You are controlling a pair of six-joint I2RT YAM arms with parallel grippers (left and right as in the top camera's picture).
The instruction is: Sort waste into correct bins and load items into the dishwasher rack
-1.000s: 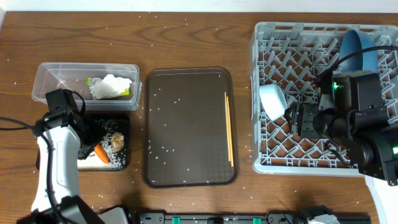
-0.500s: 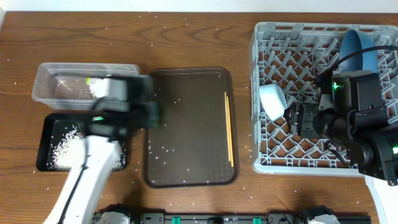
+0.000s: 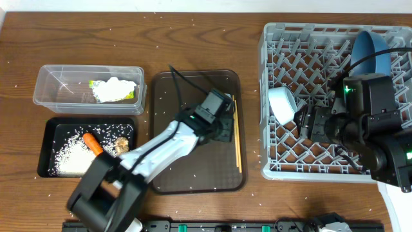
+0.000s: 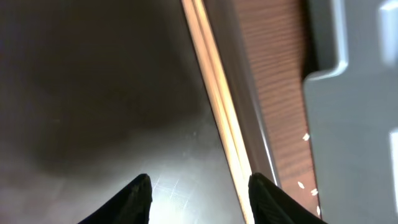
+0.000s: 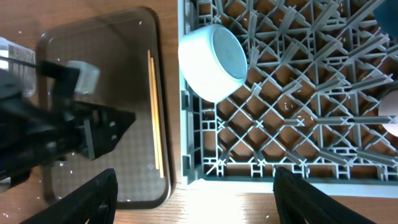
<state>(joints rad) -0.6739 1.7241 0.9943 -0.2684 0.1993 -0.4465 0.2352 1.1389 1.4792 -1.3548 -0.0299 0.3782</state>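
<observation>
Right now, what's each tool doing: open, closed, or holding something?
Left tool: open, holding nothing.
Right tool: open, holding nothing.

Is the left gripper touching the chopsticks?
Cannot tell. In the left wrist view the chopsticks run between the left gripper's open fingers, close beside one; neither gap nor contact shows plainly.

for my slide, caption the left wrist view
Open left gripper hovering over wooden chopsticks at the edge of the brown tray

The overhead view was bright and evenly lit, with only soft shadows. The left wrist view was dim and out of focus: pale glare lay on the brown tray (image 4: pixel 174 186), and the chopsticks (image 4: pixel 219 118) were a blurred bright streak. The right wrist view was sharp.
</observation>
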